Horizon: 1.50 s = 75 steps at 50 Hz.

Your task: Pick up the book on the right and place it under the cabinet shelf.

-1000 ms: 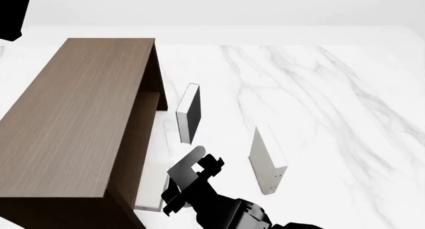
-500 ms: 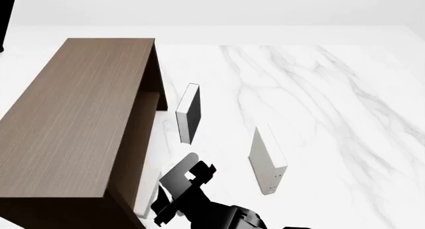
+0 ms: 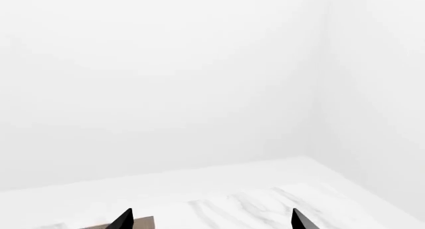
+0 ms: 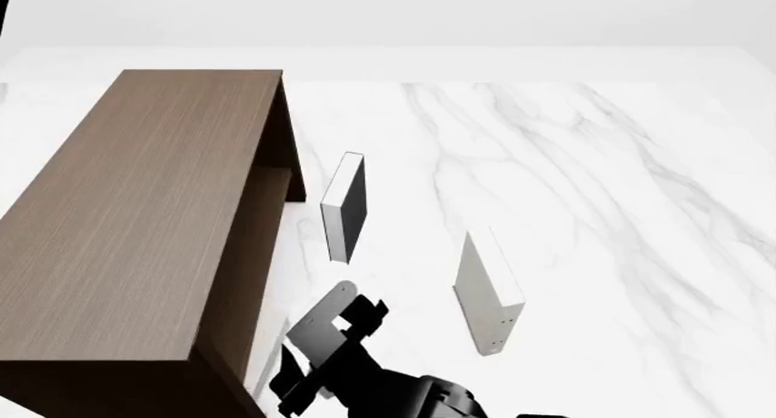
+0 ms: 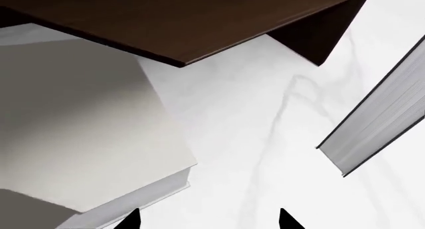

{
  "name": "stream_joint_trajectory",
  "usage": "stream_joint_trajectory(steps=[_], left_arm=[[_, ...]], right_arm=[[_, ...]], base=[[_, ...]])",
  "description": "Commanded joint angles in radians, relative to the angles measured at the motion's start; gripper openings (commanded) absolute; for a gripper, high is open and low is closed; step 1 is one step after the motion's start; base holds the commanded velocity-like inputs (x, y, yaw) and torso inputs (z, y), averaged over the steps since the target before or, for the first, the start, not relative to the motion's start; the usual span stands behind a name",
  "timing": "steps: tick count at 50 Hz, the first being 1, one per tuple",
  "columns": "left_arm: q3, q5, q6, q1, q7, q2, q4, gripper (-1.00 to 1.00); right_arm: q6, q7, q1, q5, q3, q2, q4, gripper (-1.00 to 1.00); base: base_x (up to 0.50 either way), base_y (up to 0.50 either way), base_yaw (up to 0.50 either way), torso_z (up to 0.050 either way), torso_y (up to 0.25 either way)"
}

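The plain off-white book point(image 5: 86, 134) lies flat on the marble, most of it under the dark-brown cabinet shelf point(image 5: 179, 25), one corner sticking out. In the head view only a pale sliver of the book point(image 4: 272, 350) shows beside the cabinet point(image 4: 145, 218). My right gripper point(image 5: 209, 220) is open and empty, just in front of the book's corner and not touching it. It shows in the head view point(image 4: 360, 302) low by the cabinet's open side. My left gripper point(image 3: 211, 221) is open and empty, raised high and facing the wall.
A book with a black face point(image 4: 345, 204) stands upright just right of the cabinet; it also shows in the right wrist view point(image 5: 375, 124). A pale book with dark dots point(image 4: 489, 295) stands further right. White marble table point(image 4: 582, 182) stretches to the right.
My right gripper has moved a little to the left, toward the book and the cabinet. The book has gone further under the cabinet. The left arm has slid almost out at the top left.
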<state>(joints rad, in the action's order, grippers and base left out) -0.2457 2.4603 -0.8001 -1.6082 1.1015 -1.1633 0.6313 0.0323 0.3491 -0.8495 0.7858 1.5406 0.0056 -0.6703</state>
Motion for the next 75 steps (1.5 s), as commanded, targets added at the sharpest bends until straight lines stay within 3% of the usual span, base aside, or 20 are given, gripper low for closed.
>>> stream_joint_trajectory(steps=[1, 17, 43, 60, 75], left_arm=[[0.01, 0.017, 0.018, 0.005, 0.015, -0.02, 0.019, 1.0], [0.019, 0.017, 0.023, 0.022, 0.016, -0.04, 0.028, 1.0], [0.01, -0.025, 0.03, 0.025, -0.005, 0.014, 0.031, 1.0], [0.02, -0.025, 0.046, 0.027, 0.001, 0.014, 0.053, 1.0], [0.046, -0.038, 0.056, 0.048, -0.018, 0.006, 0.065, 1.0]], right_arm=[[-0.005, -0.026, -0.013, -0.021, 0.005, -0.006, 0.004, 1.0], [-0.02, -0.033, -0.037, -0.02, 0.003, -0.006, 0.004, 1.0], [-0.032, -0.037, -0.108, 0.072, -0.008, -0.004, -0.152, 1.0], [0.194, 0.301, -0.159, 0.207, 0.0, 0.389, 0.712, 1.0], [0.283, 0.459, -0.256, 0.352, -0.061, 0.567, 1.099, 1.0]], base=[[0.0, 0.0, 0.0, 0.0, 0.0], [0.0, 0.0, 0.0, 0.0, 0.0], [0.0, 0.0, 0.0, 0.0, 0.0], [0.0, 0.0, 0.0, 0.0, 0.0], [0.0, 0.0, 0.0, 0.0, 0.0]])
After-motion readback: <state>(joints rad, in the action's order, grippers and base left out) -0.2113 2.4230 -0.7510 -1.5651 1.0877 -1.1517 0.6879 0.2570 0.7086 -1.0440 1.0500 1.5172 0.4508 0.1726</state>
